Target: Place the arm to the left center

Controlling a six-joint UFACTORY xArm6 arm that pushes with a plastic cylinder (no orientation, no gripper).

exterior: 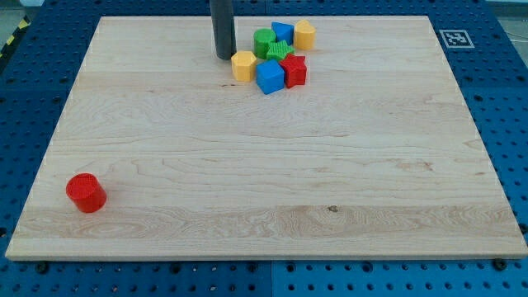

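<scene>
My tip (224,56) rests on the wooden board (247,165) near the view's top, just left of a cluster of blocks. Closest to it is a yellow hexagonal block (243,65), a small gap to its right. The cluster also holds a blue cube (269,77), a red star-like block (295,71), a green cylinder (264,41), a green star-like block (280,53), a blue block (283,33) and a yellow block (304,34). A red cylinder (86,192) stands alone at the view's lower left.
The board lies on a blue perforated table (25,99). A black-and-white marker tag (454,38) sits off the board's top right corner.
</scene>
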